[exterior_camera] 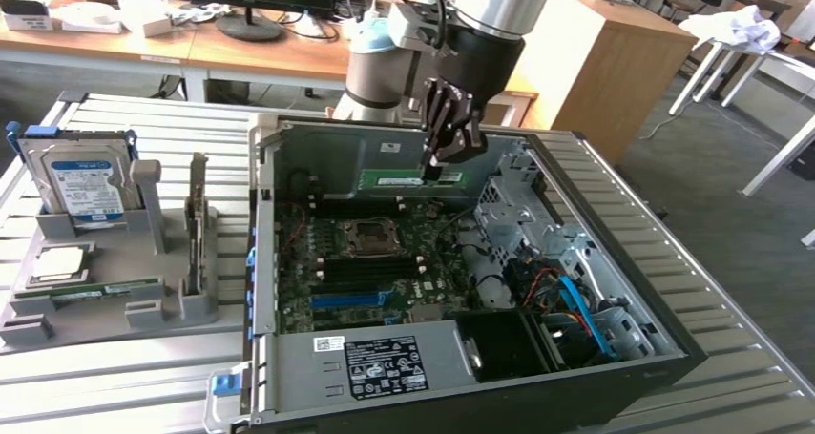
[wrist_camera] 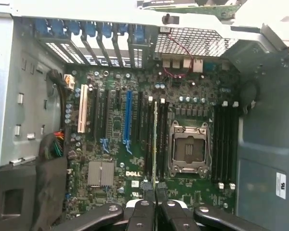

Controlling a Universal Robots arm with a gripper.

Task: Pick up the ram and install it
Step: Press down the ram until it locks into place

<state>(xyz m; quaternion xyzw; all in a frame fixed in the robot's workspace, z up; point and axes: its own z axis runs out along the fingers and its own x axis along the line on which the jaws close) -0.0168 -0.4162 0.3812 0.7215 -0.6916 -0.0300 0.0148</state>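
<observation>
Black fingers of the tool (exterior_camera: 434, 172) are pressed together on the ram (exterior_camera: 410, 179), a thin green stick held by its long upper edge and hanging level above the open computer case (exterior_camera: 662, 329). In the wrist view the tool (wrist_camera: 155, 199) grips the ram (wrist_camera: 155, 139) edge-on, so it appears as a pale narrow strip running over the motherboard (wrist_camera: 115, 159), lined up with the dark memory slots (wrist_camera: 149, 139) just beside the empty processor socket (wrist_camera: 188, 149). Whether its lower edge touches a slot I cannot tell. Another bank of dark slots (wrist_camera: 225, 142) lies on the socket's far side. On the exterior view's left, a grey holder (exterior_camera: 121, 305) on the slatted metal tabletop (exterior_camera: 128, 377) carries a silver hard drive (exterior_camera: 84, 188), an upright card (exterior_camera: 198, 224) and a second green stick (exterior_camera: 109, 290) lying flat.
</observation>
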